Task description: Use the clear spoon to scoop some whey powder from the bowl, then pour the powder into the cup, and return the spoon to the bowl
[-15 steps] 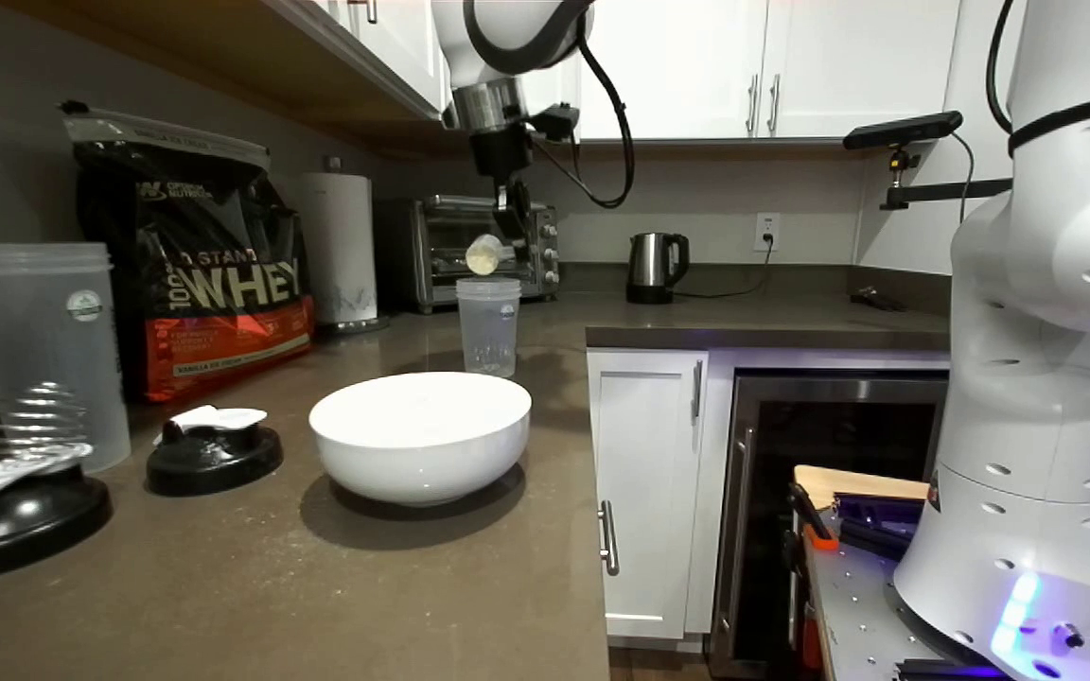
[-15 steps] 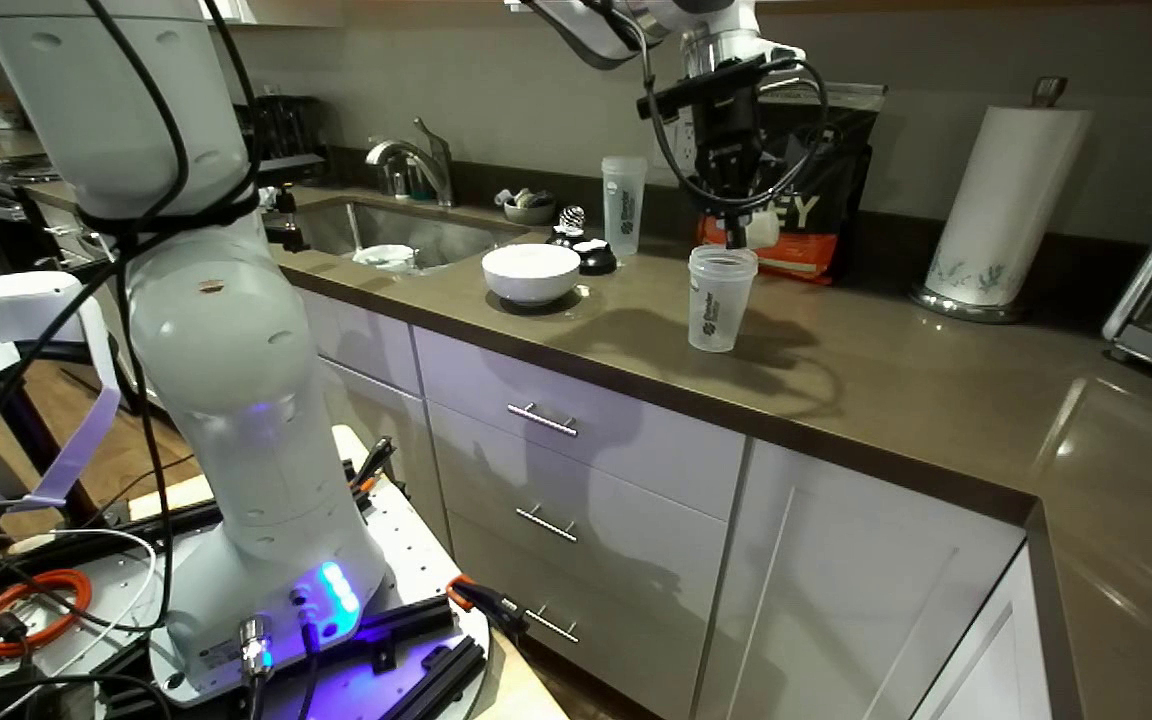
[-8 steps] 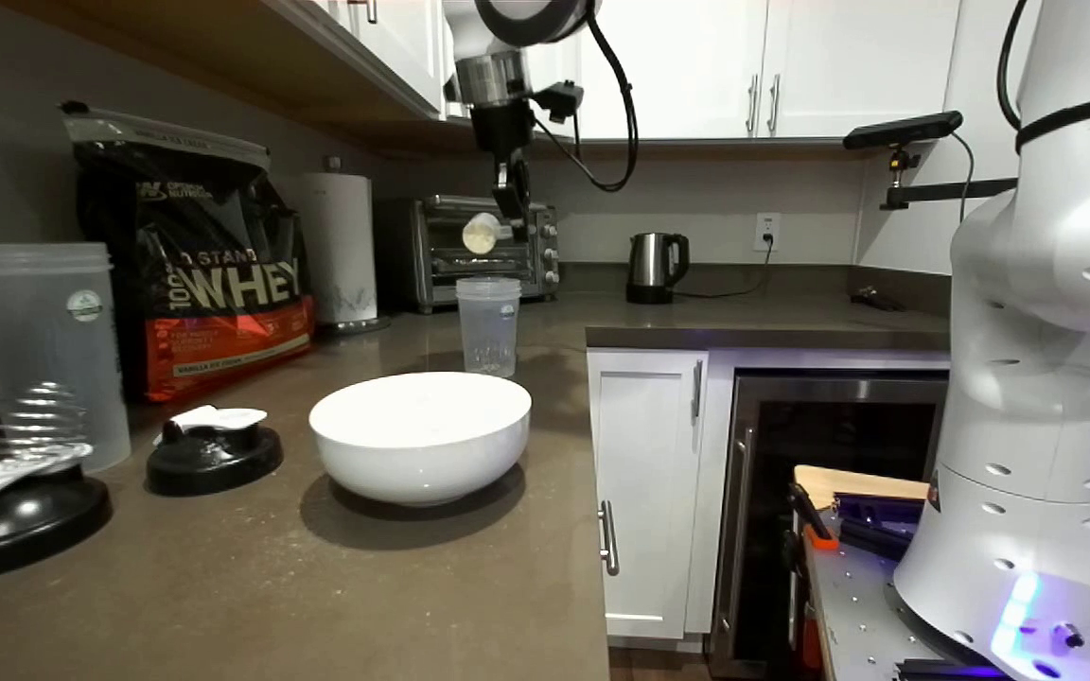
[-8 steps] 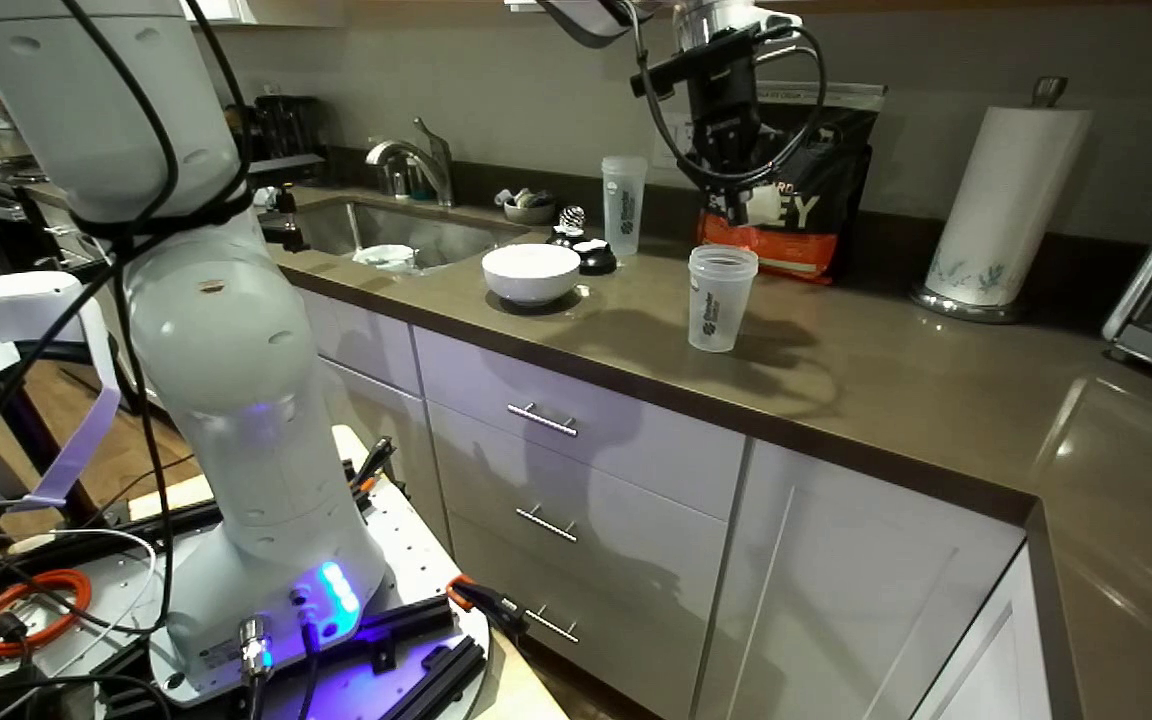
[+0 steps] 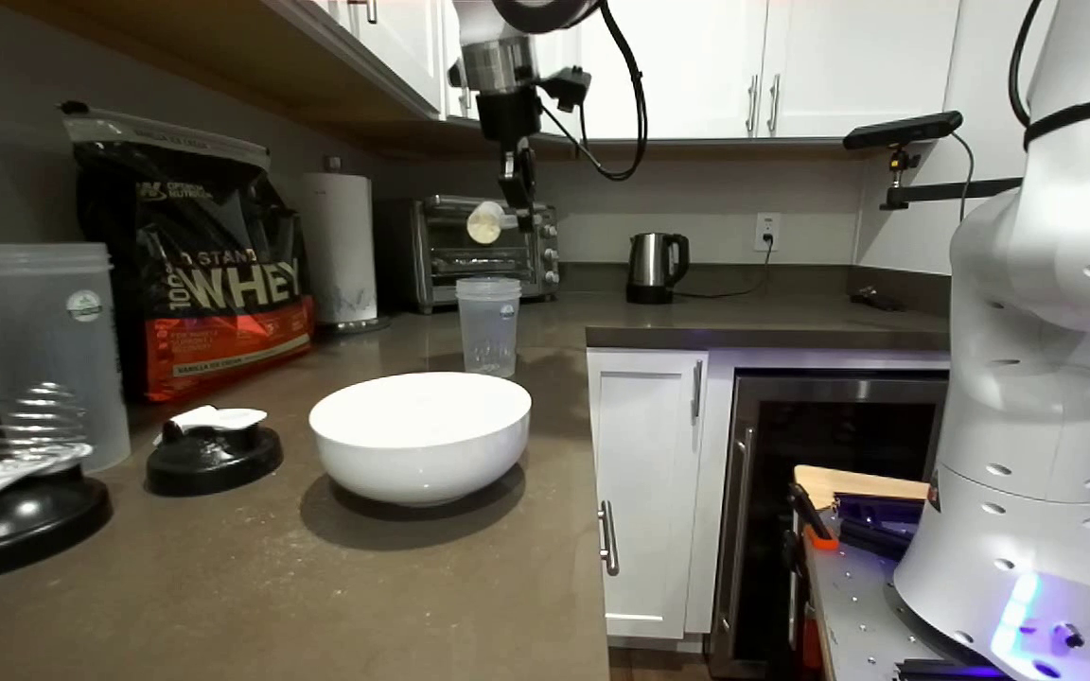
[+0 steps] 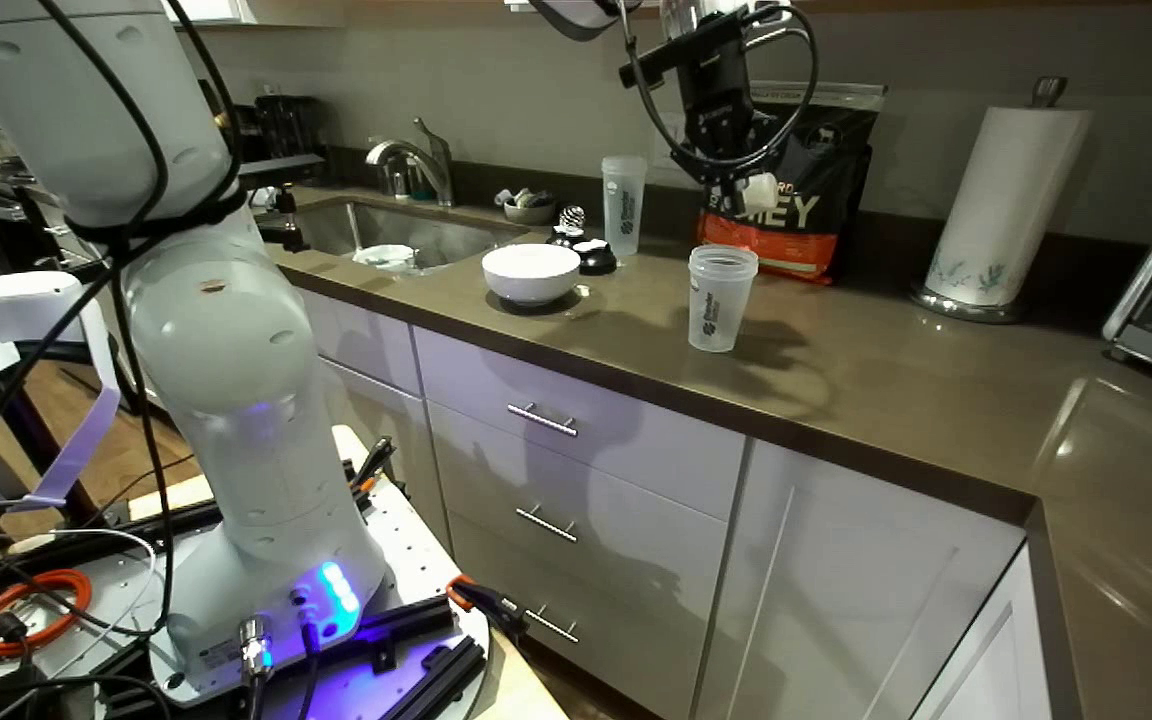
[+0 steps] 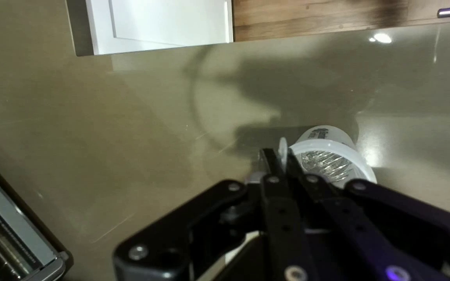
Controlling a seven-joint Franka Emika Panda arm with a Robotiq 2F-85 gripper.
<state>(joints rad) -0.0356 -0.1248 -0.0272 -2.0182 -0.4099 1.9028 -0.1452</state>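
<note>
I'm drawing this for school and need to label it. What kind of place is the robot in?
It's almost certainly a kitchen: you can see a sink, a kettle and a toaster oven. Whether it's in a home, I can't tell.

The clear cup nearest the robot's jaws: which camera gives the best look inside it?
The wrist view: it looks down into the open cup, though the black jaws hide part of its rim. Both exterior views show it upright, mainly from the side, with its inside hazy through the wall.
</note>
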